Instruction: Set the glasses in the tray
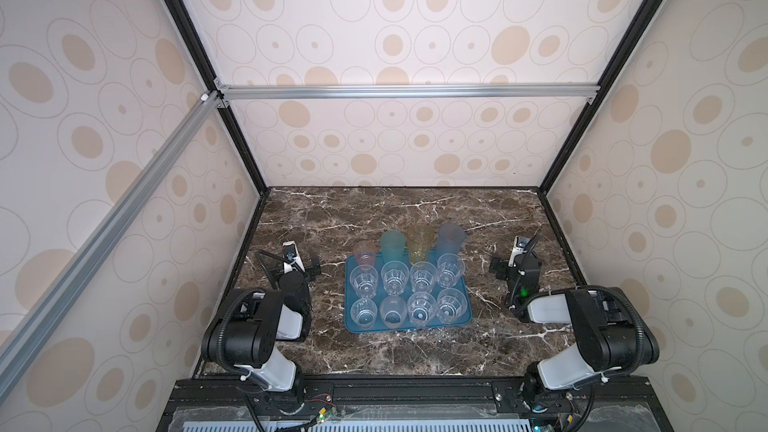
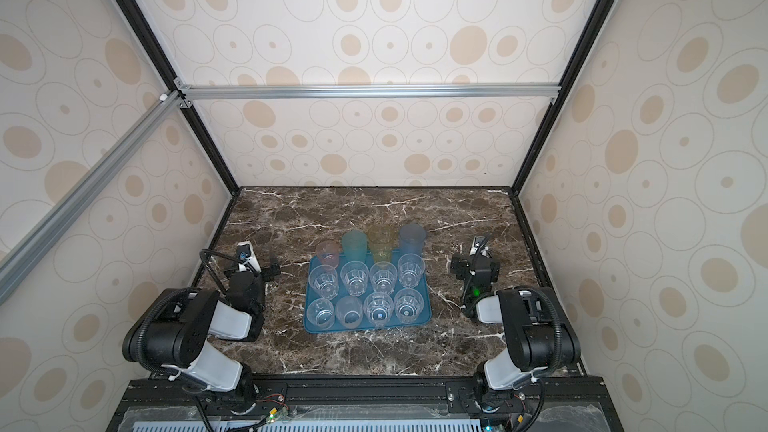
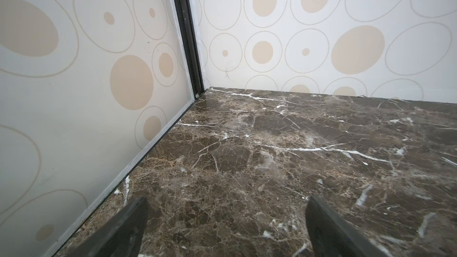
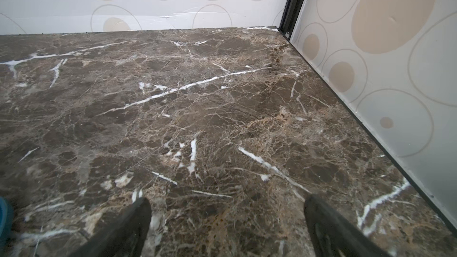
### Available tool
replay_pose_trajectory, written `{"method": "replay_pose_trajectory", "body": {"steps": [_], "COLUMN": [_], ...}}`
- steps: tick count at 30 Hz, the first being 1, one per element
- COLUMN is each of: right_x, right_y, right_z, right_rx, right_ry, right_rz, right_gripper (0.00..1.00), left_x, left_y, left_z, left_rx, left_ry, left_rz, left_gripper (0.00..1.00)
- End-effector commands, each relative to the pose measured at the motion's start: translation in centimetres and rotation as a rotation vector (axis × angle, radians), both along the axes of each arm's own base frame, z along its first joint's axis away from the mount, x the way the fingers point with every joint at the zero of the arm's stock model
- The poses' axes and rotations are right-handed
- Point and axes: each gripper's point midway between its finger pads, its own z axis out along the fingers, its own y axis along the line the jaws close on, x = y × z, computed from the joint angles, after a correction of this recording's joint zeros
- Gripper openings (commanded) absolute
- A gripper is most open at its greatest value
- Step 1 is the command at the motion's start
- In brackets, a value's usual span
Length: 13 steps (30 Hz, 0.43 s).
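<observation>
The teal-blue tray (image 1: 409, 327) (image 2: 365, 328) lies in the middle of the marble table. Several short clear faceted glasses (image 1: 394, 278) (image 2: 355, 278) stand in it in two rows. Behind them, along the tray's far edge, stand a pink glass (image 1: 365, 253), a teal-green one (image 1: 392, 245), a yellow one (image 1: 419, 241) and a grey-blue one (image 1: 451, 238). My left gripper (image 1: 293, 268) (image 3: 227, 201) hangs left of the tray, open, with only bare marble between its fingers. My right gripper (image 1: 515, 263) (image 4: 227, 201) hangs right of the tray, open and empty. A sliver of the tray (image 4: 5, 216) shows in the right wrist view.
Patterned walls with black corner posts (image 3: 188, 33) (image 4: 295, 1) close the table on three sides. Each gripper is near its side wall. Bare marble (image 1: 399, 209) stretches behind the tray and in front of it (image 1: 407, 351).
</observation>
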Motion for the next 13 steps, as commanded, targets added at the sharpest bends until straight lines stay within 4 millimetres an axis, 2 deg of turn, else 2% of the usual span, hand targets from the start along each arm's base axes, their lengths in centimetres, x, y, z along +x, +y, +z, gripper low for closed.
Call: {"method": "replay_pose_trajectory", "body": {"steps": [1,8,13], "right_x": [0.39,0.35,0.71], "right_y": [0.02,0.1,0.36], "right_z": [0.93,0.73,0.67], "right_rx": [-0.004,-0.003,-0.01], "right_ry": [-0.027,-0.011,0.003], "right_rz": [0.007,0.012,0.024], "right_gripper": [1.0,1.0,1.0], "left_x": [0.37,-0.01,0.09], "left_y": [-0.31,-1.09,-0.92], "left_z": [0.95,1.16,1.13], "left_rx": [-0.006,0.034,0.028], "left_ry": [-0.039,-0.042,-0.041], "left_rz": [-0.014,0.0,-0.003], "left_gripper": [0.99,0.99,0.99]}}
